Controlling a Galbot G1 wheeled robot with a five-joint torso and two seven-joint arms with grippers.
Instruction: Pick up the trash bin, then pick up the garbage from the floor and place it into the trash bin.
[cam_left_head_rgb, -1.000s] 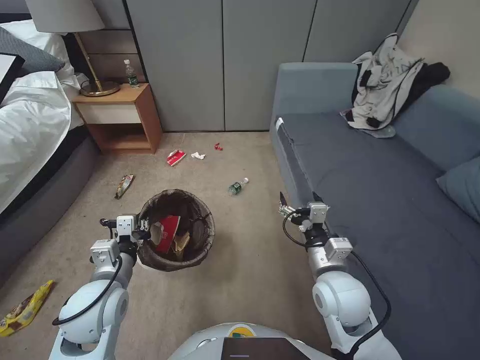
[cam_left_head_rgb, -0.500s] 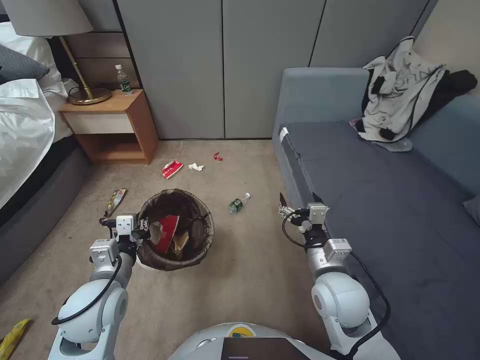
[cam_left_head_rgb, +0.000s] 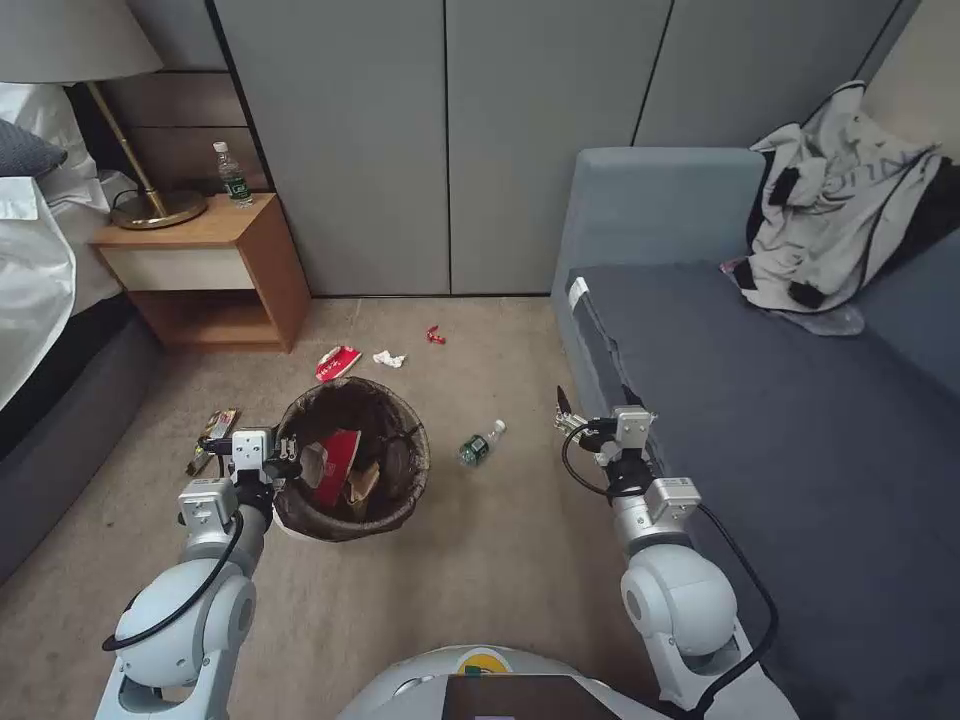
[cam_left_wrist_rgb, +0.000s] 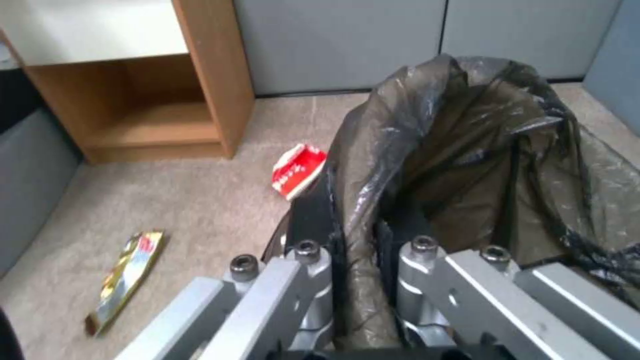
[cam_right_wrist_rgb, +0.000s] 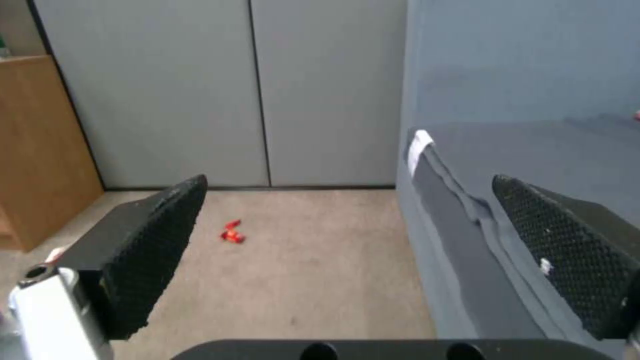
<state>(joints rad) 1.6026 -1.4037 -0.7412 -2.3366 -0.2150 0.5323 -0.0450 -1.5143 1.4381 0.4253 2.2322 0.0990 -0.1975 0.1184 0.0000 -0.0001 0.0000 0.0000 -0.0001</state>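
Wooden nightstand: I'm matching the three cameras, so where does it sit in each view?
Head view: the wooden nightstand stands far left, under the brass lamp, against the grey cabinet doors.
Left wrist view: it stands beyond the crumpled red-and-white packet on the carpet.
Right wrist view: its side panel meets the doors.
Shared landmark: the grey cabinet doors.

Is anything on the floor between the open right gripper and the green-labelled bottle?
Nothing visible. The right gripper, jaws open, hangs beside the sofa edge; the bottle lies on bare carpet toward the trash bin, which the left gripper holds by its rim.
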